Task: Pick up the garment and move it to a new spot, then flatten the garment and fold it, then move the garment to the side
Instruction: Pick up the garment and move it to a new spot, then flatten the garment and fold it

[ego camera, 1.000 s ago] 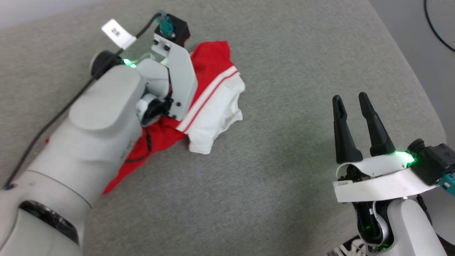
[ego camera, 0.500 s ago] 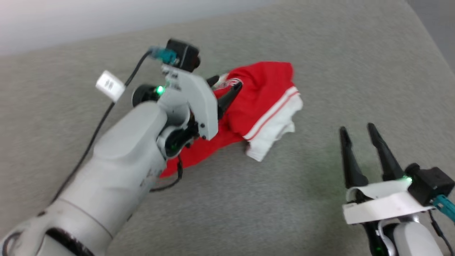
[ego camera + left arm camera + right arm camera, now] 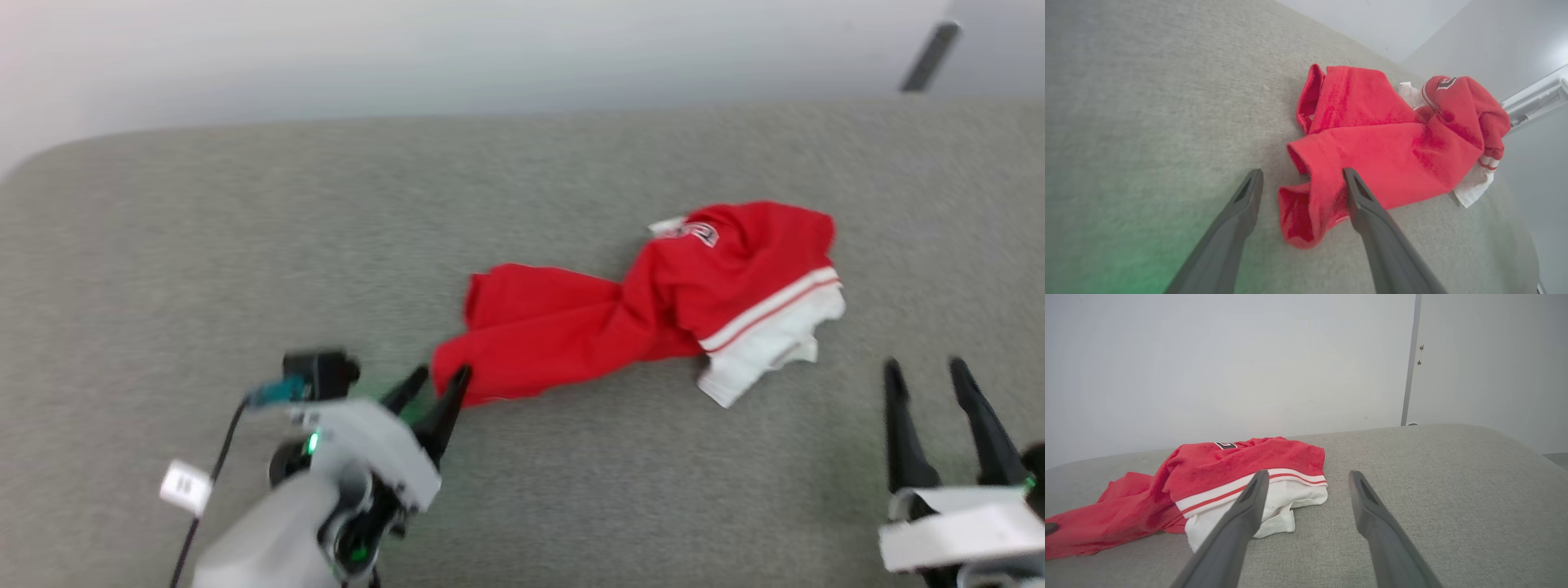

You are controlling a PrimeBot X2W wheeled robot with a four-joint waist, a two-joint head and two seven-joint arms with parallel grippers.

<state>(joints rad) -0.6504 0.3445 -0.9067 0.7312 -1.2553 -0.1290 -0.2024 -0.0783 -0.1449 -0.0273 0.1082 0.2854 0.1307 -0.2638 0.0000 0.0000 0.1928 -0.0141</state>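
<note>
The garment [image 3: 653,302] lies crumpled and stretched sideways on the grey cushioned surface [image 3: 245,269]. Its red body is on the left and a white sleeve with red-striped trim on the right. My left gripper [image 3: 439,377] is open at the garment's left end. In the left wrist view, a corner of the red hem [image 3: 1298,212] lies between the spread fingers of the left gripper [image 3: 1302,173]. My right gripper [image 3: 925,367] is open and holds nothing, just below and right of the white sleeve [image 3: 1274,502]. In the right wrist view the right gripper [image 3: 1308,473] points past the garment [image 3: 1241,461].
The grey surface ends at a rounded far edge [image 3: 490,122] with a pale wall [image 3: 1229,355] behind it. A grey vertical strip [image 3: 1410,359] runs down the wall at the right. A black cable with a white tag [image 3: 184,487] hangs from my left wrist.
My left gripper has opened and let go of the garment, then drawn back to its left end. The garment now lies stretched out. The head camera has shifted. The right gripper stays open.
</note>
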